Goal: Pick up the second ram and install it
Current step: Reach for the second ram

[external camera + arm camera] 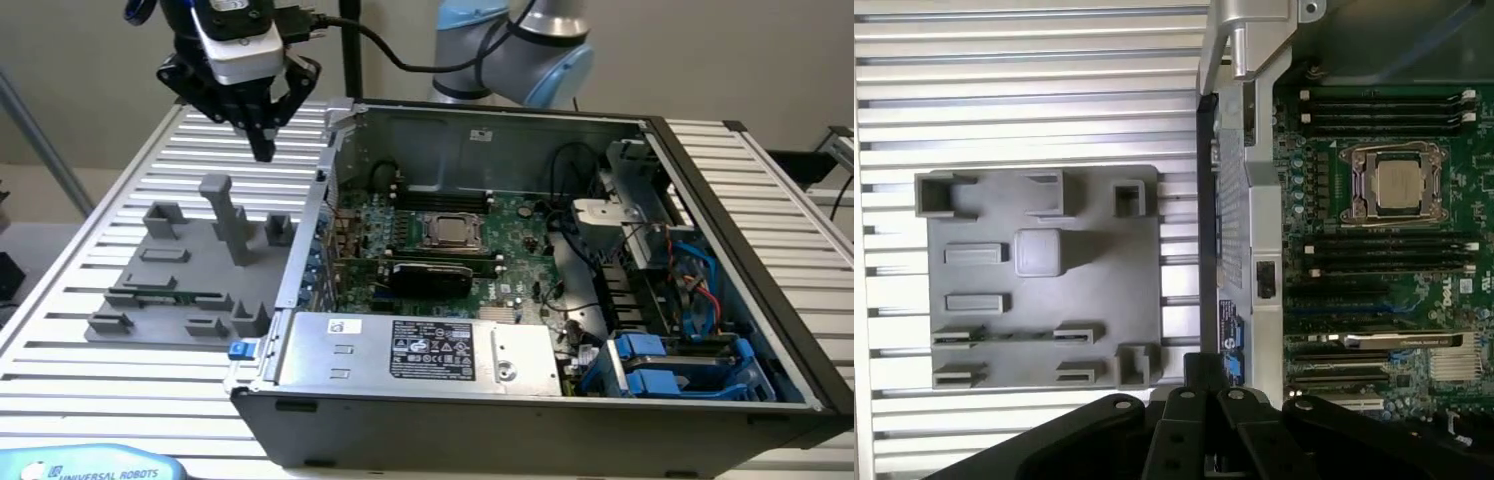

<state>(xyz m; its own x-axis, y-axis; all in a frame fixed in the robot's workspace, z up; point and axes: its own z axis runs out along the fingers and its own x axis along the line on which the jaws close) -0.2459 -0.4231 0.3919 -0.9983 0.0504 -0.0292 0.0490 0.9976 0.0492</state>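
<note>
The second ram (171,297) is a slim green stick lying in a slot near the front of the grey fixture (187,262), on the exterior view's left. In the wrist view, the ram (1014,335) is a thin dark strip between two slot ends of the fixture (1044,280). My gripper (263,150) hangs high near the fixture's right edge, fingers shut together with nothing between them. Its black fingers (1184,410) show pressed together in the wrist view. The motherboard (441,230) with its memory slots (1384,245) lies inside the open computer case (747,215).
A tall grey post (227,215) rises from the fixture below my gripper. The case's metal side wall (320,200) stands between fixture and motherboard. A silver power supply (427,350) fills the case front, with blue drive bays (681,365) on the exterior view's right. The slatted table (80,390) surrounds everything.
</note>
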